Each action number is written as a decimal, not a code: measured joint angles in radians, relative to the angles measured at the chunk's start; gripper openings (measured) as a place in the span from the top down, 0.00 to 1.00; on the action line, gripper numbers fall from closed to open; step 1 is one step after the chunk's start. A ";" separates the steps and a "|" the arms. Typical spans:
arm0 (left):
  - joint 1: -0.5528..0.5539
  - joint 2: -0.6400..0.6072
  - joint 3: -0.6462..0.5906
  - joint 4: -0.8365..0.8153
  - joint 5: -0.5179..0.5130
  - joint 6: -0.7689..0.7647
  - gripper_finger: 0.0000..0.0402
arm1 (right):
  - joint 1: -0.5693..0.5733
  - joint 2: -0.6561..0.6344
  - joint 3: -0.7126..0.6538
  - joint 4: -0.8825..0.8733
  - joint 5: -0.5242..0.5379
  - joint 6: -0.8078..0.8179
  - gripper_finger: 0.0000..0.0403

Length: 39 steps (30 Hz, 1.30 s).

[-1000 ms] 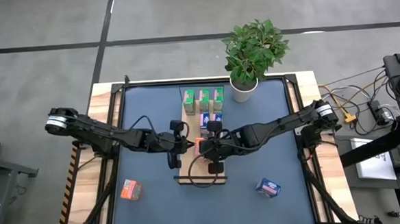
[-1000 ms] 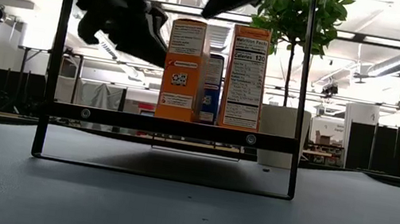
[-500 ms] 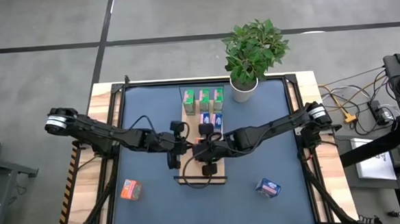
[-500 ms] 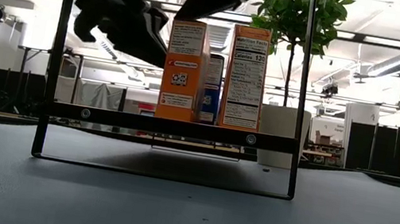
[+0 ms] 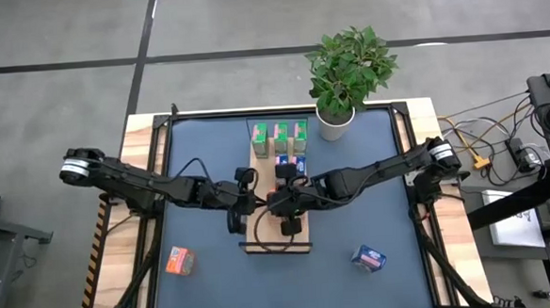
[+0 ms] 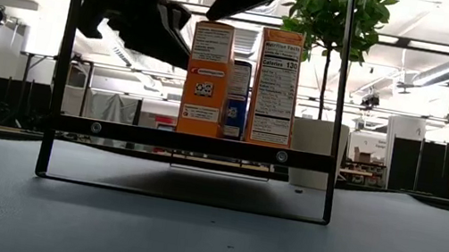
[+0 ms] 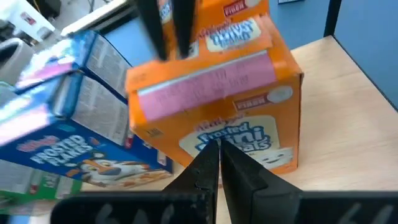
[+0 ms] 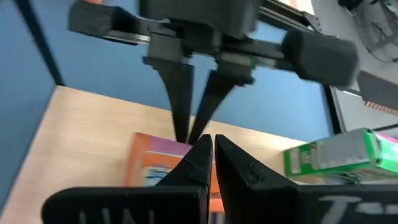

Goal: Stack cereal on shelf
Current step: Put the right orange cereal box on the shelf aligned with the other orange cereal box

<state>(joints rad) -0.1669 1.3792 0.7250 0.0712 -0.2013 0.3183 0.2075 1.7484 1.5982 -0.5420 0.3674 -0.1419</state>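
both grippers meet over the middle of the shelf (image 5: 278, 241), each with fingers together and holding nothing. the left gripper (image 5: 243, 207) is at one side of the orange-red box (image 7: 217, 99), the right gripper (image 5: 279, 199) at its top edge. green boxes (image 5: 280, 132) fill the far end; the near end is bare wood. one orange-red box (image 5: 178, 261) and one blue-purple box (image 5: 368, 257) lie apart on the blue mat (image 5: 199, 148).
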 joint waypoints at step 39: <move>0.070 -0.042 -0.001 0.071 0.028 0.060 1.00 | -0.011 -0.014 0.000 -0.052 -0.035 0.055 0.97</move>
<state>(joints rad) -0.0971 1.3373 0.7238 0.1417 -0.1730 0.3784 0.1963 1.7344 1.5986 -0.5938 0.3328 -0.0866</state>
